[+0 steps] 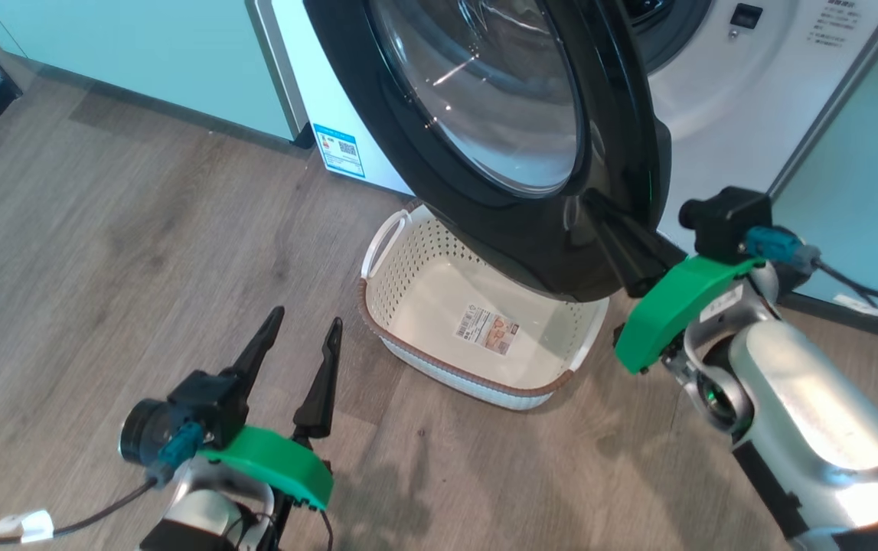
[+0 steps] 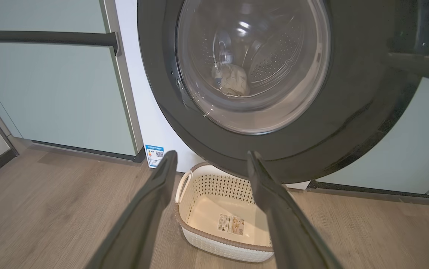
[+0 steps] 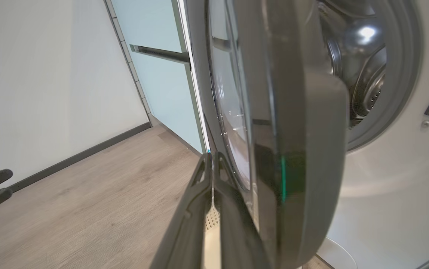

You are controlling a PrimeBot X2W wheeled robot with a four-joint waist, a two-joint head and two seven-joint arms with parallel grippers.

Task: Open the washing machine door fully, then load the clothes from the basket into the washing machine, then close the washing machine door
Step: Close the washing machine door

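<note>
**Half-open door hangs above the basket**

Half swung out from the washing machine (image 1: 722, 99), the washing machine door (image 1: 492, 115) stands at an angle to the white front. Its wide glossy black rim reaches out over the far end of the basket (image 1: 400, 275). Through the bulging glass, in the left wrist view, a pale crumpled bundle of cloth, the clothes (image 2: 233, 80), lies low in the steel drum (image 3: 364, 63). I cannot tell whether it is one garment or two. Behind the door's edge the grey ring (image 3: 405, 74) of the opening shows.

The right gripper (image 1: 592, 200) sits at the door's lower right edge. Its two dark fingers are pressed together with nothing between them, and their tips lie against the black rim. In its own wrist view the fingers run just beside the outer face, near the glass.

The basket stands on the wooden floor (image 1: 102, 252) directly under the door. Its cream perforated walls and brown rim are plain to see, and the label (image 1: 486, 330) shows on its bare bottom.

The left gripper (image 1: 307, 317) hangs above the floor just to the left of the basket. Its fingers are spread wide, holding nothing and touching nothing.

A small blue QR sticker (image 1: 339, 151) sits low on the machine's left side. Beyond it a pale green cabinet (image 1: 140, 46) runs along the wall.
</note>
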